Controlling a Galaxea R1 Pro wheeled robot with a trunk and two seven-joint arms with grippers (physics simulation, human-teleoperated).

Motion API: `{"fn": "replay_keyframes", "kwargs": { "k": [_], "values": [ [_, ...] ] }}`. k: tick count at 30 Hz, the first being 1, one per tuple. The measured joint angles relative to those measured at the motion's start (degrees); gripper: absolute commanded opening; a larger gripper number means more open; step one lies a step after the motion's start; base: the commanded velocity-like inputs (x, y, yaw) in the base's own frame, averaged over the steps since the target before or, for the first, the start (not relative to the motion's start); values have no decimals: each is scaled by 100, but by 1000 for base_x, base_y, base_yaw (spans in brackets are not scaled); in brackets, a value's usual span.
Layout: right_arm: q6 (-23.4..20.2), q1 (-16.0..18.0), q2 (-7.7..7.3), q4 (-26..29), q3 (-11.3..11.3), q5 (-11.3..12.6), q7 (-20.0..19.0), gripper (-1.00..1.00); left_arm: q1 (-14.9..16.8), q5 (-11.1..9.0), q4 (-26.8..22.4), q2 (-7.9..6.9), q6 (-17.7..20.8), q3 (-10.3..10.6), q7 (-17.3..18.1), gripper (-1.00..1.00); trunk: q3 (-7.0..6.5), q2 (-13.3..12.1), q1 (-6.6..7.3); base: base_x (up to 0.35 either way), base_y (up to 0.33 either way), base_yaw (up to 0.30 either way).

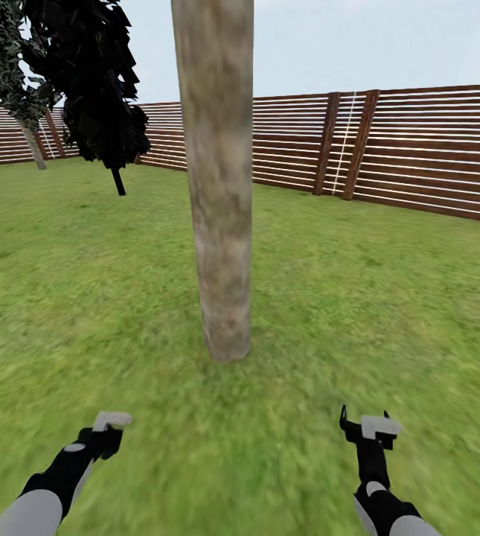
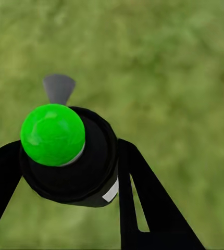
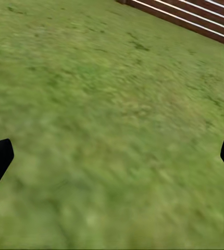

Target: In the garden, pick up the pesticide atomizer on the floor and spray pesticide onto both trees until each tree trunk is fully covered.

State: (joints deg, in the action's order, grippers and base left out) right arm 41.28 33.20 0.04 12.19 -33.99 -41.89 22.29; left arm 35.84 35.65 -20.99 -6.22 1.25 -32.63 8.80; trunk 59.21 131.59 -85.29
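Pesticide atomizer [image 2: 65, 156], green cap up, sits clamped between the left pincer's [image 2: 65, 172] black fingers [image 2: 143, 198], low over grass. Right pincer [image 3: 112, 156] hangs spread wide, holding nothing. Ahead, between both, rises the pale tree trunk [image 1: 221, 223].

Text on fence [image 1: 418, 149]: none readable.
Text on trunk [image 1: 221, 186]: none.
White patch on atomizer [image 2: 111, 191]: blank, no lettering legible.
Green cap [image 2: 53, 134]: no marks.
Brands, numbers, signs: none.
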Motion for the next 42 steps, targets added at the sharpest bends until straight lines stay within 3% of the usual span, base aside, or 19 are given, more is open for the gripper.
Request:
{"fn": "replay_keyframes", "kwargs": {
  "k": [4, 6, 10, 11, 15, 24, 26, 30, 33, 37, 40, 42],
  "values": [
    [-2, -2, 21, -35, 7, 2, 8, 100, 63, -30, -157, 134, 492, 0, -40, -100, 0, 0, 1, 319, -98, 0],
    [-6, -3, 0, -27, 1, -2, 1, 100, 97, -68, -369, 358, 757, 3, -51, -100, 0, 0, 1, 331, -136, 0],
    [-14, -5, -18, -14, -6, -3, 3, 100, 107, -34, -449, 650, 774, -11, -173, -100, 0, 0, 1, 299, -155, -176],
    [-18, -4, -21, -13, -6, -4, 2, 100, 105, -51, -469, 789, 766, 10, -298, -100, 0, 0, 0, 245, -190, -286],
    [-18, -4, -22, -13, -3, -4, 3, 100, 98, -47, -729, 970, 840, 9, -320, -100, 0, 0, 0, 239, -195, -292],
    [-15, -4, -16, -12, -6, -4, 2, 100, 104, -29, -785, 1045, 893, 15, -319, -100, 0, 0, -2, 149, -224, -282],
    [-12, -4, -14, -12, -7, -4, -2, 100, 104, -31, -832, 1123, 896, 16, -319, -100, 0, 0, -4, -172, -192, -61],
    [-9, -3, -9, -22, 0, -4, -4, 100, 67, -47, -1054, 1136, 901, 7, -315, -100, 0, 0, -3, -40, -39, -10],
    [-8, -3, -6, -17, 3, -5, -3, 100, 23, -61, -1372, 1095, 1297, -14, -313, -100, 0, 0, -2, -2, -1, 0],
    [-11, -3, -12, -22, -2, -6, -4, 100, 15, -74, -1790, 1091, 1422, -14, -305, -100, 0, -1, -5, -160, 0, 0],
    [-13, -3, -17, -17, -4, -9, -2, 100, 20, -75, -1825, 1138, 1440, 32, -305, -100, 0, -1, -6, -260, 0, 0],
    [-16, -4, -21, -14, -5, -11, -3, 100, 53, -69, -1849, 1251, 1513, 184, -304, -100, 0, 0, -3, -46, 0, 0]
  ]
}}
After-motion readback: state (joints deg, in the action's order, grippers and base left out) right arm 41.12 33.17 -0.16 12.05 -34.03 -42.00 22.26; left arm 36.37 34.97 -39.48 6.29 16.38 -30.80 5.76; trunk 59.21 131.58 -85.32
